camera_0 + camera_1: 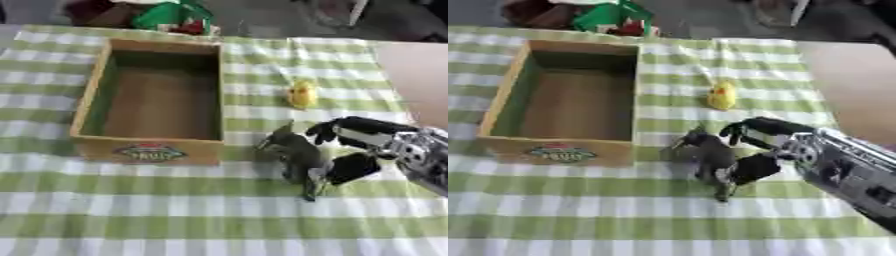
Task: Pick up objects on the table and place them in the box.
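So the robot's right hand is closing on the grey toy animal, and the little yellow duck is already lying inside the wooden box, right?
Not quite. The yellow duck is not in the wooden box; it sits on the checked tablecloth to the right of the box, which holds nothing. The left eye view shows this. The rest holds: the right hand has its fingers curled around the grey toy animal.

Light is even and moderately bright over the counter (pixel 175 200), diffuse, source direction unclear. Both eye views are soft throughout; the check pattern's edges smear. No glare on the cloth. My right hand (pixel 773 150) is blurred, the fingers (pixel 354 167) dark with little detail; silver parts at the wrist show pale highlights. Faint soft shadow beneath the grey object (pixel 296 152). The box (pixel 92 95) interior is shaded, darkest along its far wall. The background beyond the counter is dim and unfocused.
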Available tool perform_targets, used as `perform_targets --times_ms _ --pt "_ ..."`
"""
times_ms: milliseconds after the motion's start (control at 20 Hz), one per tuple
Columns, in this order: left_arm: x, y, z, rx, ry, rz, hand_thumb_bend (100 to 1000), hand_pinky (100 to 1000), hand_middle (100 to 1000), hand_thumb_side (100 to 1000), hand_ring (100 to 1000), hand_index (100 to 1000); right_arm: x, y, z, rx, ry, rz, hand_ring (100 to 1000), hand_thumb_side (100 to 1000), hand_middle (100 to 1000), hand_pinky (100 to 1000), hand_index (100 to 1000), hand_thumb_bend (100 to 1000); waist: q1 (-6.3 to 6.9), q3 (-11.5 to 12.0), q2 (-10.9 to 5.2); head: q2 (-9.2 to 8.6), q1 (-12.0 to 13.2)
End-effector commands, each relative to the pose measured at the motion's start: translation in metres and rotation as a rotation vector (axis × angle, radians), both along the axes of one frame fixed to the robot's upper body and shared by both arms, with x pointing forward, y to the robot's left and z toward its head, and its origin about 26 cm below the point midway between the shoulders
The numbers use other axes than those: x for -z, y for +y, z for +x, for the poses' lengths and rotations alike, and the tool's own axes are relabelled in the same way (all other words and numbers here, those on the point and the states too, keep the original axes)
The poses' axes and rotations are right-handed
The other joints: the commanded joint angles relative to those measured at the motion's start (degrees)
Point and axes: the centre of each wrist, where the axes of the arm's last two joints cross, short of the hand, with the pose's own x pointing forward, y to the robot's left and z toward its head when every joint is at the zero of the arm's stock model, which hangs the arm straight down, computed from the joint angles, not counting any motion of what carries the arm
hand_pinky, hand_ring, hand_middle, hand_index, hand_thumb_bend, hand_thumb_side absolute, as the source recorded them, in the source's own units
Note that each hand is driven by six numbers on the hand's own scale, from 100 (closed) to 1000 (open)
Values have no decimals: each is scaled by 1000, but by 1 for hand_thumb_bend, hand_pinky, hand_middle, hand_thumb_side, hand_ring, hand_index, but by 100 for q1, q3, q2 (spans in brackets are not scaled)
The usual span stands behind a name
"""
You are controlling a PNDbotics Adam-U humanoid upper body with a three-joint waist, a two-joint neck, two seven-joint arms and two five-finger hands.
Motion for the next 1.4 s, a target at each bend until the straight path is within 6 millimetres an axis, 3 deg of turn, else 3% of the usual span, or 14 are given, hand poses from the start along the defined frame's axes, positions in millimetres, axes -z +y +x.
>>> perform_targets --times_ms 50,750,1000,1400 --pt "-7 0 0 8 -18 23 100 477 638 906 573 756 -4 -2 4 16 -4 -28 905 576 812 844 955 317 15 15 -86 -34 -32" --pt "-7 1 0 7 -17 23 100 477 638 904 573 756 1 -1 12 8 20 -41 906 574 811 844 953 314 7 25 -84 -27 -45" --pt "-8 -1 0 15 -19 24 100 478 637 903 573 755 12 2 19 9 62 -56 898 462 791 836 944 185 11 51 -82 -34 -109" --pt "-8 -1 0 16 -19 26 100 478 637 903 574 754 13 2 23 0 64 -63 895 451 785 834 940 158 12 46 -81 -27 -118"
